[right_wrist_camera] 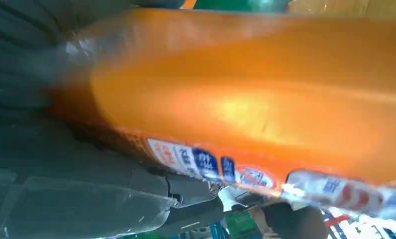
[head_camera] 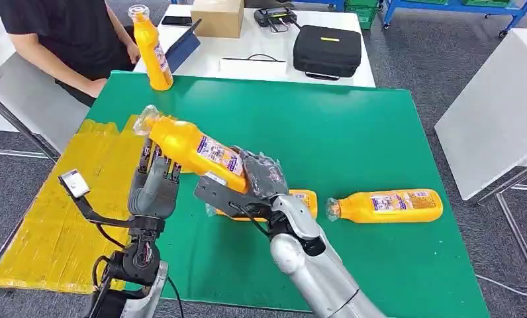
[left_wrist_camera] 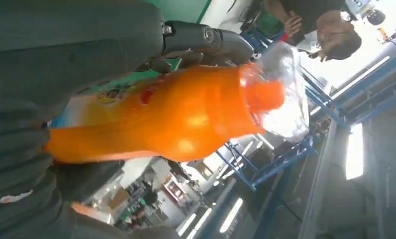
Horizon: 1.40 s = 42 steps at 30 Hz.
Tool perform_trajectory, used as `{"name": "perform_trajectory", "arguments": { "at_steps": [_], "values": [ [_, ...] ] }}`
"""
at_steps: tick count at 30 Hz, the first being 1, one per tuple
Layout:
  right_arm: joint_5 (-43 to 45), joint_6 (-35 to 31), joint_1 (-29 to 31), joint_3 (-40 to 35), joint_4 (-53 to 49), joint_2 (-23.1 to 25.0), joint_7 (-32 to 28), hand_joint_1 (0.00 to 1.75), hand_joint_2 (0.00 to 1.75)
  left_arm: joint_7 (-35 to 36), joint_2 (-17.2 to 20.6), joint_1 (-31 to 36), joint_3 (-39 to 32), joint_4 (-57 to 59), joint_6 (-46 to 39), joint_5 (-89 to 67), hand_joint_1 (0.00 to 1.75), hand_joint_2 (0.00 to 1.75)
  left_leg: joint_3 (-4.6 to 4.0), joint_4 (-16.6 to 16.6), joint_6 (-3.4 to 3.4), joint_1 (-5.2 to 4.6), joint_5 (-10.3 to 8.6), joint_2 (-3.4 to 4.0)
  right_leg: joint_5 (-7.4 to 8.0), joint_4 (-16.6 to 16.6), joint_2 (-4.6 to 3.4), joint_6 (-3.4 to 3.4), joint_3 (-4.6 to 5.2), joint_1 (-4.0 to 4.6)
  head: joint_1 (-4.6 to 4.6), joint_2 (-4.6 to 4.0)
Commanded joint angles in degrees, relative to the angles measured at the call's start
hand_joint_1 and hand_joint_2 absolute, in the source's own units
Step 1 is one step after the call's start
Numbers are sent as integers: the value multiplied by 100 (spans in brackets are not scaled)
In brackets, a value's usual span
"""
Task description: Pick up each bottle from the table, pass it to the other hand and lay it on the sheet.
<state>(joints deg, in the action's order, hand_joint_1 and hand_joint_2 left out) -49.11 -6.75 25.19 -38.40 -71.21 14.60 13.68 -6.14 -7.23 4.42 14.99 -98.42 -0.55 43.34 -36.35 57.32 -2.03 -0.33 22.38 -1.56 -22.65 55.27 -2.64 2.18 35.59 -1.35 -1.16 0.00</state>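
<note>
Head view: the right hand (head_camera: pixel 247 182) grips the base end of an orange bottle (head_camera: pixel 194 147), which is lifted above the green table (head_camera: pixel 353 132) and tilted, neck pointing away from that hand toward the left hand (head_camera: pixel 156 180). The left hand's fingers reach up around the bottle's upper body, touching it. Just beyond the right hand a second bottle (head_camera: pixel 304 199) lies on the table, a third bottle (head_camera: pixel 386 205) lies further out, and a fourth bottle (head_camera: pixel 151 50) stands upright at the far edge near a person (head_camera: pixel 62 40). The yellow sheet (head_camera: pixel 69 212) lies beside the left hand.

Left wrist view: the left hand (left_wrist_camera: pixel 61 74) is open against the orange bottle (left_wrist_camera: pixel 176 114), dark fingers (left_wrist_camera: pixel 206 42) over it.

Right wrist view: the right hand (right_wrist_camera: pixel 76 189) clasps the bottle (right_wrist_camera: pixel 246 99), label showing.
</note>
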Motion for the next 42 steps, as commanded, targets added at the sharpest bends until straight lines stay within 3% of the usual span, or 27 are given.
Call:
{"name": "perform_trajectory", "arguments": {
  "at_steps": [1,15,21,27,33,38,42],
  "values": [
    [27,-97,610,-266,982,338,26,175,175,179,-82,240,547,399,-3,263,0,175,17,2,12,2,8,6,-8,2,19,-12,-17,7,0,0],
    [-59,-112,385,-790,720,413,93,175,175,-112,114,591,971,773,-650,68,0,175,21,-1,15,4,7,0,-9,0,27,-15,-22,9,0,0],
    [139,-144,594,-1983,1272,270,-117,175,175,-134,-56,464,827,439,-966,-26,0,175,23,-1,14,5,10,16,-7,-3,11,-13,-20,10,2,0],
    [167,-129,585,-2088,1304,320,-93,175,175,-120,-58,471,799,430,-985,-32,0,175,27,0,16,6,12,5,-14,-1,29,-16,-28,11,2,0],
    [317,-126,618,-2775,1492,201,-78,175,175,-98,-48,493,802,387,-1021,-82,0,175,20,-4,13,9,6,-2,-9,-8,30,-13,-20,13,2,0],
    [385,-108,634,-2811,1508,180,-77,175,175,-156,-10,461,799,370,-1056,-174,0,175,52,6,30,10,24,-3,-31,5,64,-30,-52,21,2,0],
    [443,-65,689,-2801,1558,202,-81,175,175,-208,6,344,816,388,-1051,-173,0,175,25,-7,15,7,6,-6,-12,-10,38,-14,-24,12,2,0]
  ]
}}
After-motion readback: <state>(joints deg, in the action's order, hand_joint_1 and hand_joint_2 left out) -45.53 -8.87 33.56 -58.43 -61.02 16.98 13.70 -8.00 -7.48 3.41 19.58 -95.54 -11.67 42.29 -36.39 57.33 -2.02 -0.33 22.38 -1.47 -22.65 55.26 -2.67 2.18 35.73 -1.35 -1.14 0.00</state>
